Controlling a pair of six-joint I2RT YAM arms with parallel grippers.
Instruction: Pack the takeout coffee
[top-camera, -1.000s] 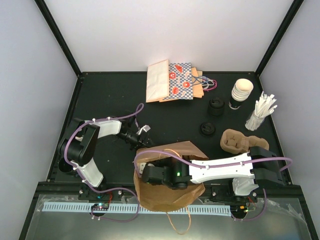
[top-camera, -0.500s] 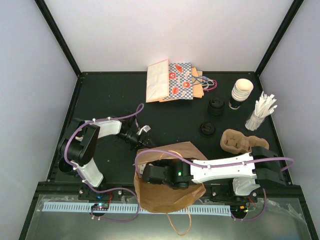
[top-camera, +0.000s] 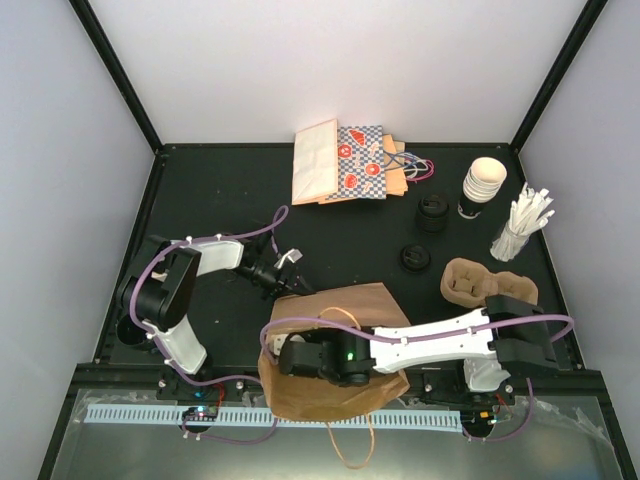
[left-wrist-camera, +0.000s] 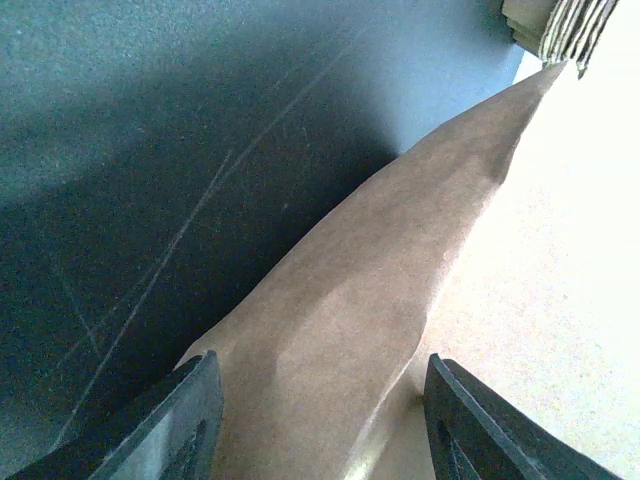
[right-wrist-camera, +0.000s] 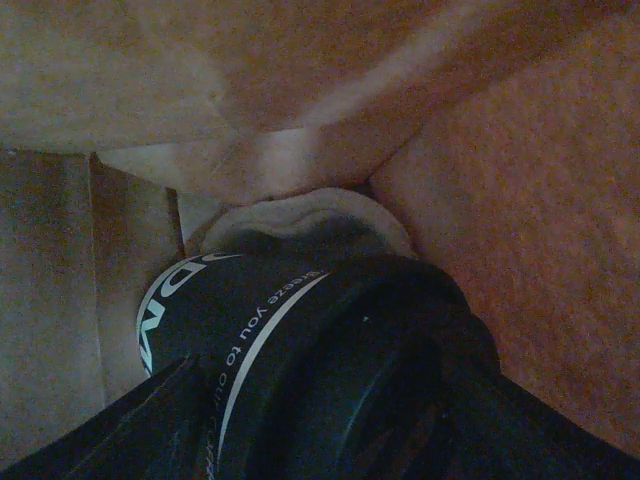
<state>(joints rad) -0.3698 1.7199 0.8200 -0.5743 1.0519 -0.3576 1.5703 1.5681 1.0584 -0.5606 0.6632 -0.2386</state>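
The brown paper bag (top-camera: 335, 395) lies open near the front edge. My right arm reaches into it from the right, so the top view hides those fingers. In the right wrist view the takeout coffee (right-wrist-camera: 250, 320) lies deep in the bag with its black base end farthest and its black lid nearest. My right gripper (right-wrist-camera: 320, 400) is closing on it, one dark finger against each side. My left gripper (top-camera: 290, 265) is at the bag's far left corner. In its wrist view that gripper (left-wrist-camera: 320, 375) stands open, and a fold of the bag (left-wrist-camera: 400, 250) runs between the fingers.
Flat paper bags (top-camera: 345, 163) lie at the back. A stack of cream cups (top-camera: 482, 185), two loose black lids (top-camera: 434, 213) (top-camera: 416, 258), a cup of white sticks (top-camera: 520, 228) and a cardboard carrier (top-camera: 475, 282) stand on the right.
My right arm has moved only slightly inside the bag. The bag has shifted slightly to the left. The right jaws have narrowed. The left gripper has barely moved.
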